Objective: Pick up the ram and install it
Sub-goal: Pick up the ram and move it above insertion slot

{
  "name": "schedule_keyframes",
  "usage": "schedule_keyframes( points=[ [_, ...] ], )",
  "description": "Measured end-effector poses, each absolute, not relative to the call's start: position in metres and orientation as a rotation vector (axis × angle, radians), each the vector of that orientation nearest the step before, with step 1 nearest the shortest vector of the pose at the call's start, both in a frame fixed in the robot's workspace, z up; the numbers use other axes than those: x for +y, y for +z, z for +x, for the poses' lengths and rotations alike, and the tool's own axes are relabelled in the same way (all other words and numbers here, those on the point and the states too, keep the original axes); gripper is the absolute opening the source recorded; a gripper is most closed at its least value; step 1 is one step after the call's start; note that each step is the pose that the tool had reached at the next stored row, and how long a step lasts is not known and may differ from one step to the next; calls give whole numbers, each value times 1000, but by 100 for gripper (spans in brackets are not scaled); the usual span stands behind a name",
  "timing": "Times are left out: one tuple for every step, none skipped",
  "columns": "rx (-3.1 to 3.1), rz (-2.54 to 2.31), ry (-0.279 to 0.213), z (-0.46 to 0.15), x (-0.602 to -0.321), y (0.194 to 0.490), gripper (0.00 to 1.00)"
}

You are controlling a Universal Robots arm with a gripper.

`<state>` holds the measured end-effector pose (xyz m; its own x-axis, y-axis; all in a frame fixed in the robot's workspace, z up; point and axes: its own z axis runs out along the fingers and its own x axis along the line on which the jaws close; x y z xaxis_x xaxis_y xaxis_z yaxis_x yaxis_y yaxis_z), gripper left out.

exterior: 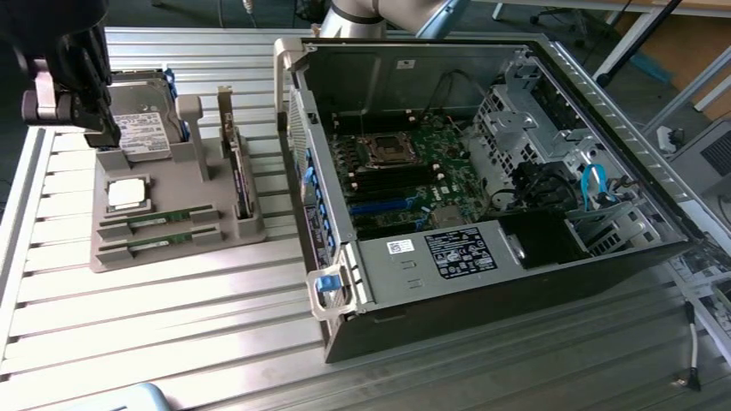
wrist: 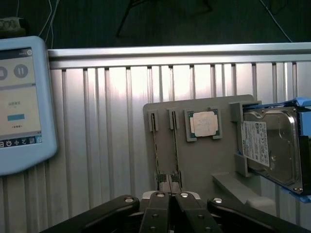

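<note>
Two thin green ram sticks lie side by side in slots of a grey holder tray [exterior: 183,248]: one ram [exterior: 157,220] and the other ram [exterior: 157,243]. The wrist view sees them edge-on, the first ram [wrist: 155,145] beside the second ram [wrist: 174,145]. My gripper [exterior: 68,86] hangs high at the exterior view's left, above the far end of the tray, clear of both sticks. Its fingers [wrist: 160,204] are pressed together, so the gripper [wrist: 170,196] is shut with nothing in it. The open computer case [exterior: 480,282] shows the motherboard [exterior: 412,171] with its memory slots.
The tray also carries a silver processor chip [exterior: 126,193], a hard drive [exterior: 143,130] lying flat and a dark expansion card [exterior: 236,175]. A light blue tablet-like device [wrist: 19,102] lies on the ribbed metal table [exterior: 160,325] beside the tray.
</note>
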<state>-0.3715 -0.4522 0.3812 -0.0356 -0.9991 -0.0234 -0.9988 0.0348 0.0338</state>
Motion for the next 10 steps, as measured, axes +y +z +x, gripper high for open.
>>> schedule_keyframes(
  points=[
    [-2255, 2177, -64, -372, -452, 381, 11],
    [-2255, 2177, -64, -372, -452, 380, 11],
    [-2255, 2177, -64, -372, -452, 379, 11],
    [-2255, 2177, -64, -372, -452, 378, 11],
    [-2255, 2177, -64, -372, -452, 377, 11],
    [-2255, 2177, -64, -372, -452, 375, 11],
    [-2255, 2177, -64, -372, -452, 373, 11],
    [-2255, 2177, -64, -372, -452, 371, 11],
    [-2255, 2177, -64, -372, -452, 370, 11],
    [-2255, 2177, -64, -372, -452, 369, 11]
  ],
)
